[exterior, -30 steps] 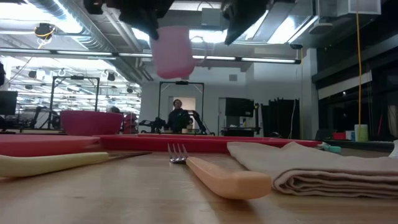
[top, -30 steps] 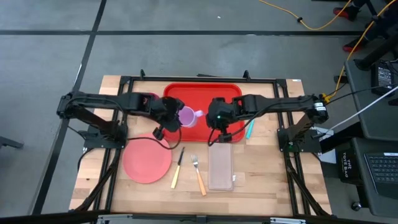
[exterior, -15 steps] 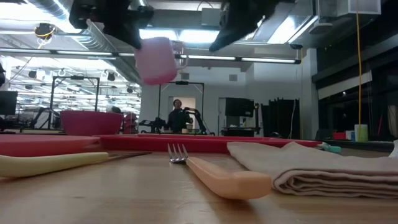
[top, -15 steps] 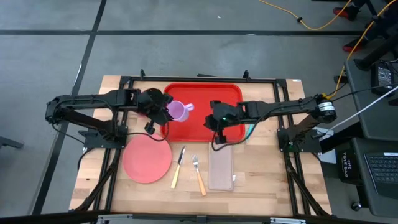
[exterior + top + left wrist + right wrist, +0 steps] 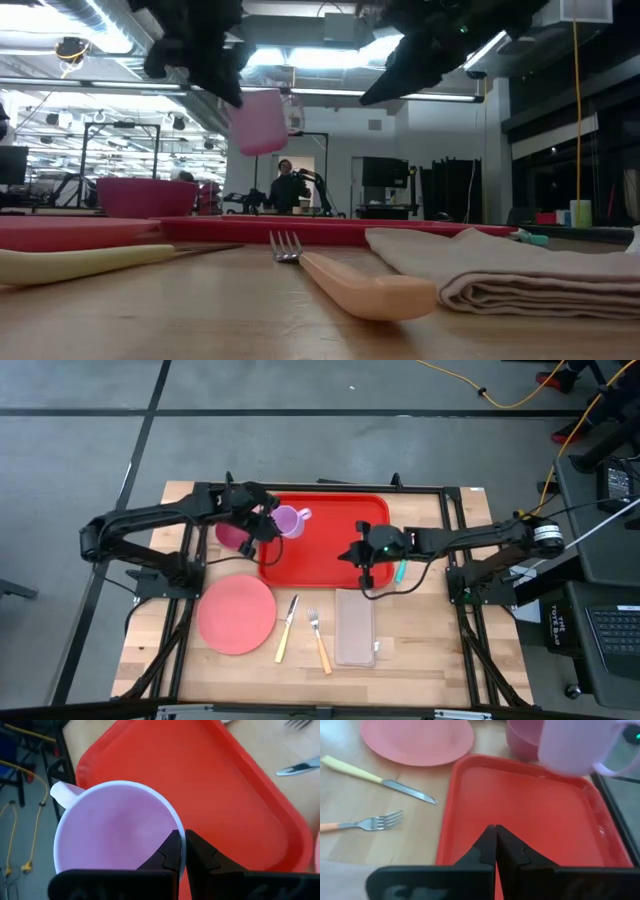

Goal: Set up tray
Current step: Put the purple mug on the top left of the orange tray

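Mug (image 5: 287, 520) above bare red tray (image 5: 330, 560)

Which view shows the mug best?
Left wrist: the mug fills the frame, rim pinched by the left gripper. High shows it small over the tray; low shows its side; right wrist crops it.

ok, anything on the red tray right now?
The large red plastic tray shows bare. A pale pink mug, pinched by the left tool, hangs over its back-left corner, hiding that patch.
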Tool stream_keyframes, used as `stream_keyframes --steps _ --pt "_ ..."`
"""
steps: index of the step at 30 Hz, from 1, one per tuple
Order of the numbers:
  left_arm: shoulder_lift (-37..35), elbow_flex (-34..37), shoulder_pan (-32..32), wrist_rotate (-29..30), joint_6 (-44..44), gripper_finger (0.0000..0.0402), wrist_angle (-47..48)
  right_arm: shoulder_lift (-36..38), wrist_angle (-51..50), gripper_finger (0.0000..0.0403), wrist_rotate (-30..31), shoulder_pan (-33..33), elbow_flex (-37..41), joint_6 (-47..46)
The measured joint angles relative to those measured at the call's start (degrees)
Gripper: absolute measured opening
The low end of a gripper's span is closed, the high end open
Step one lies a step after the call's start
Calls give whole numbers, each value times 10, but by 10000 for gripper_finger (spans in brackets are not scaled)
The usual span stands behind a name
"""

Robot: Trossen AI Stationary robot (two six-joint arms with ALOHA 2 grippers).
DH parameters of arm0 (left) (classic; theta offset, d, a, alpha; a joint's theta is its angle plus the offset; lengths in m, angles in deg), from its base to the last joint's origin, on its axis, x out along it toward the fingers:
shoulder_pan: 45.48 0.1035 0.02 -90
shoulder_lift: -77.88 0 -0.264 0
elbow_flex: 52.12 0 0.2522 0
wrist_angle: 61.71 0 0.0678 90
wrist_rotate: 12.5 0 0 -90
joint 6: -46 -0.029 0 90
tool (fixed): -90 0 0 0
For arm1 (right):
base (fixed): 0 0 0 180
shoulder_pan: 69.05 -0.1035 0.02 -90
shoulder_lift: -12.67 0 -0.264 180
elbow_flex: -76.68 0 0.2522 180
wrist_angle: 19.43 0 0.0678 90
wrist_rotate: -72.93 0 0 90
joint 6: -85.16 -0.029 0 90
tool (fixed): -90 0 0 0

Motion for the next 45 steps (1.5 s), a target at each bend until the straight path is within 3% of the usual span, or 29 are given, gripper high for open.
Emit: stream_keyframes --steps 3,10,17,27,40,45 --pt "18 0 29 -40 -28 2 -23 8 43 5 -38 14 29 0" --pt "74 -3 86 -46 -71 2 -37 11 103 5 -45 66 90 2" --pt "141 -43 142 -75 -95 2 -21 11 136 5 -98 104 95 3" --pt "191 -96 204 -132 -143 2 45 11 148 5 -105 107 95 -14" --pt "246 -97 228 -123 -180 2 43 11 148 5 -106 107 95 -11" --pt "267 -96 228 -71 -236 2 39 11 148 5 -105 107 95 0"
